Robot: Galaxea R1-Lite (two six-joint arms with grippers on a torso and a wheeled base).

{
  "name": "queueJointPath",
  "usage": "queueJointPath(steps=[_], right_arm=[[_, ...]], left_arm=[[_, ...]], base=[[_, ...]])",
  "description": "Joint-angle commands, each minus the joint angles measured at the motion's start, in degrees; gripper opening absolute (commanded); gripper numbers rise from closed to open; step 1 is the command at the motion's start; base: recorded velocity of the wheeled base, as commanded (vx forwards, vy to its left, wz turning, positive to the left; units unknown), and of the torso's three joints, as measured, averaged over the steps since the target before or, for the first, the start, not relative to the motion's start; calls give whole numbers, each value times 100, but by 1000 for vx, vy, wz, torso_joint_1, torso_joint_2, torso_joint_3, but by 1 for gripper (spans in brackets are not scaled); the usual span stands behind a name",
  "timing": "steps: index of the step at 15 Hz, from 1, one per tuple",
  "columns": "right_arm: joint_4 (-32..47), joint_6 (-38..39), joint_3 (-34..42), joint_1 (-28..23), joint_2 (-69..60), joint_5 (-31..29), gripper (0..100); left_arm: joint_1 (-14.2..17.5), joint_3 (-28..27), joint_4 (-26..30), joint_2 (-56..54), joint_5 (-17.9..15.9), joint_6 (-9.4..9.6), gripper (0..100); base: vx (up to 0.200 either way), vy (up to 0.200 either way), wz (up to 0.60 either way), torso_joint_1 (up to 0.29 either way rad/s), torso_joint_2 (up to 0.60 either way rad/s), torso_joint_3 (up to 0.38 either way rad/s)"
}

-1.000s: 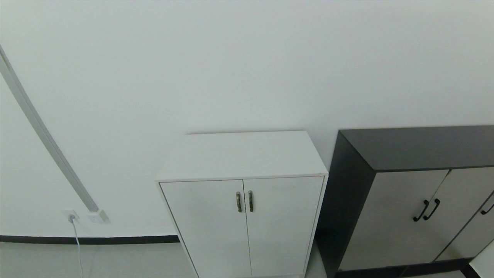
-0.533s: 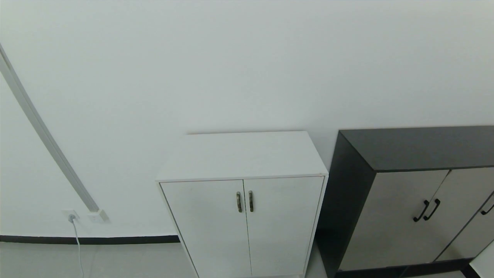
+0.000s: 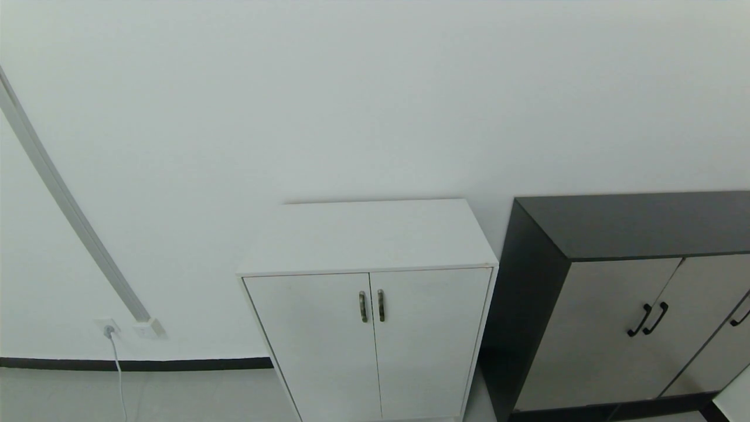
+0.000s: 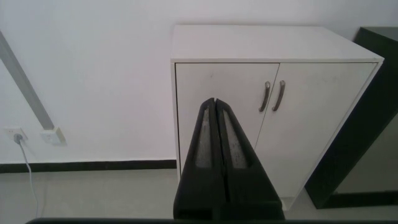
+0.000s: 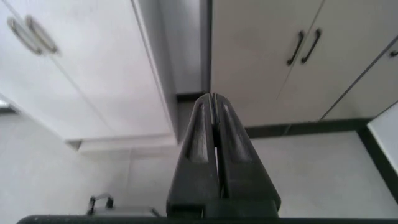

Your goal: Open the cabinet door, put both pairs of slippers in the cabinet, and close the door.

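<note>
White cabinet [image 3: 375,234] stands on the floor [image 3: 193,395] against the back wall. Both doors are flush shut. Left door handle [image 3: 362,306] and right door handle [image 3: 381,305] are upright, side by side at the centre seam.

Black cabinet [image 3: 633,223] is just beside it on the right, its doors also shut. Wall socket [image 3: 106,326] sits low on the wall towards the floor's left edge, with a grey cable [image 3: 119,369] plugged in.

Left gripper [image 4: 215,102]: fingers pressed together, holding nothing, in front of the white cabinet's left door and apart from it.

Right gripper [image 5: 212,98]: fingers pressed together, empty, over the floor before the gap between the two cabinets.
</note>
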Motion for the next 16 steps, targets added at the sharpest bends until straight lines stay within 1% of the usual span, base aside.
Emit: queueJointPath(steps=[1,4,10,12,14,16], right_arm=[[-1,-1,0,-75,-689,1,0],[-10,17,0,-101,-1146,-8,0],[-27,201,0,-75,-1208,-333,0],[8,34,-9,101,-1551,-105,0],[8,-150,0,92,-1551,-52,0],[-19,70,0,92,-1542,-105,0]], left_arm=[[0,0,-4,7,4,-2,0],[0,0,-4,7,4,-2,0],[0,0,-4,7,4,-11,0],[0,0,-4,7,4,-2,0],[0,0,-4,7,4,-11,0],[0,0,-4,7,4,-11,0]], base=[[0,0,0,0,0,0],[0,0,0,0,0,0],[0,0,0,0,0,0],[0,0,0,0,0,0],[0,0,0,0,0,0],[0,0,0,0,0,0]])
